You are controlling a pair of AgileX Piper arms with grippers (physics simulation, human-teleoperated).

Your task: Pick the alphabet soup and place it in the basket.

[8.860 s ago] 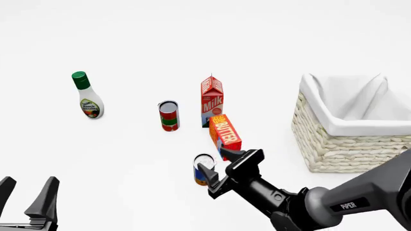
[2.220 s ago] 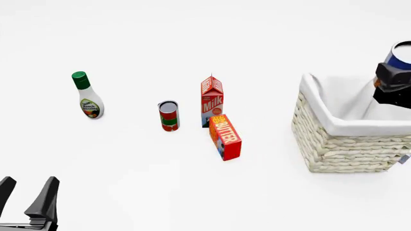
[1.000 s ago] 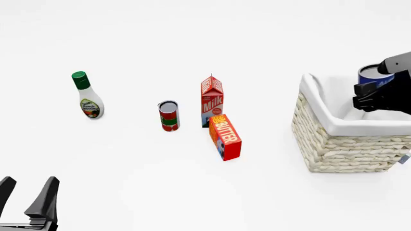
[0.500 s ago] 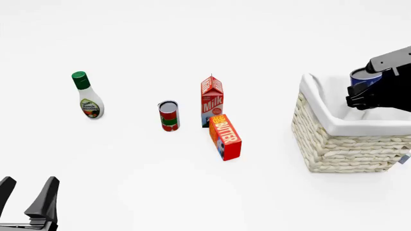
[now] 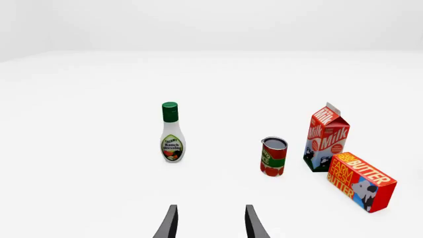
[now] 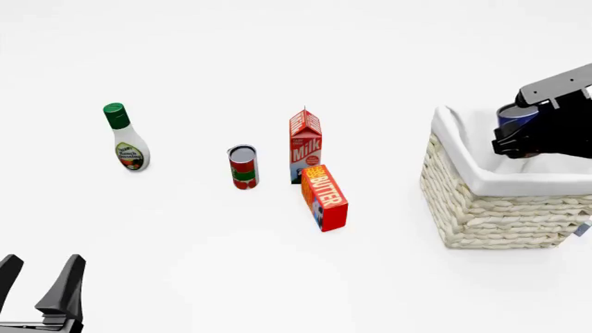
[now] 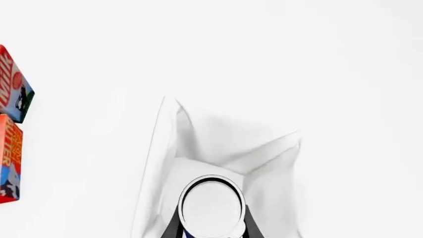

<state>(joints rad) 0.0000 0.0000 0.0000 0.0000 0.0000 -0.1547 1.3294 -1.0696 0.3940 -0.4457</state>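
Observation:
The alphabet soup can [image 6: 514, 118], blue-labelled with a silvery-white top, sits in my right gripper [image 6: 523, 133], which is shut on it. The gripper holds it inside the mouth of the wicker basket [image 6: 490, 208], over the white cloth lining. In the right wrist view the can's top [image 7: 211, 207] shows between the dark fingers, above the lining [image 7: 218, 144]. My left gripper [image 6: 41, 291] is open and empty at the near left of the table; its fingertips [image 5: 170, 223] also show in the left wrist view.
A ranch dressing bottle [image 6: 124, 138] stands far left. A red-and-green can [image 6: 243, 166], a milk carton [image 6: 306, 144] and a butter box [image 6: 325, 197] stand mid-table, left of the basket. They also show in the left wrist view: bottle [image 5: 172, 133], can [image 5: 274, 156], milk [image 5: 327, 137], butter [image 5: 360, 181].
My right gripper has carried the soup can from the table up over the basket and has been lowering it leftward into the basket's mouth. The left arm has not moved.

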